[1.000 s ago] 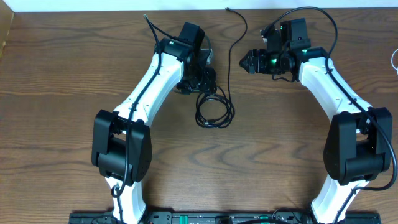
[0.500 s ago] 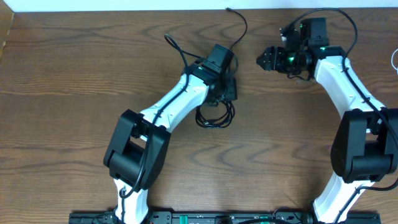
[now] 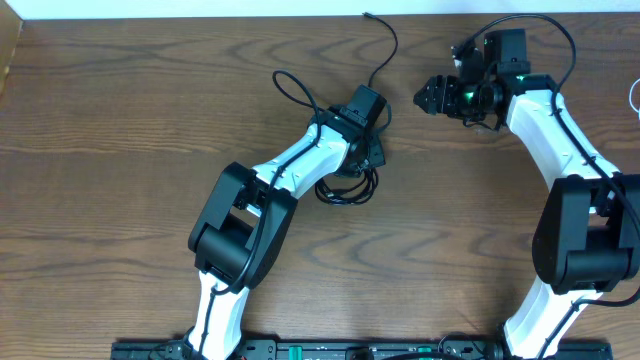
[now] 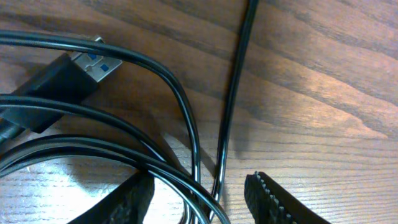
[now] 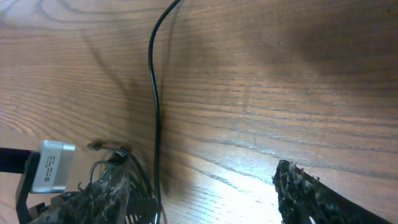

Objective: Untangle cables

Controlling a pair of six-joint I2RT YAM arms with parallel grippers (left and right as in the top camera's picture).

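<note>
**Overhead and both wrist views.** You are holding the left gripper (image 4: 205,199) low over the black cable coil (image 3: 345,188). The coil is lying near the middle of the table (image 3: 120,150), directly beneath that wrist. The jaws are standing about half open and are clamping nothing. In the left wrist view the fingers (image 4: 273,202) are straddling several strands at once: the looped turns, and the single strand (image 4: 239,81) that is running off toward the table's far edge. The USB plug (image 4: 68,73) is lying flat on the wood, beyond the jaws and to their left, with a loop crossing it.

The right gripper (image 3: 432,95) is hovering well apart from the coil, its jaws also spread and empty. The long strand is lying on the wood ahead of it.

To do this step well, you are probably best closing on one strand only. A bite across the whole bundle would likely drag the coil along as a lump. Sidestep until only the single strand, or the plug end, sits between the pads, then draw it out slowly and low. The right gripper looks well placed to pin or take the far strand.
</note>
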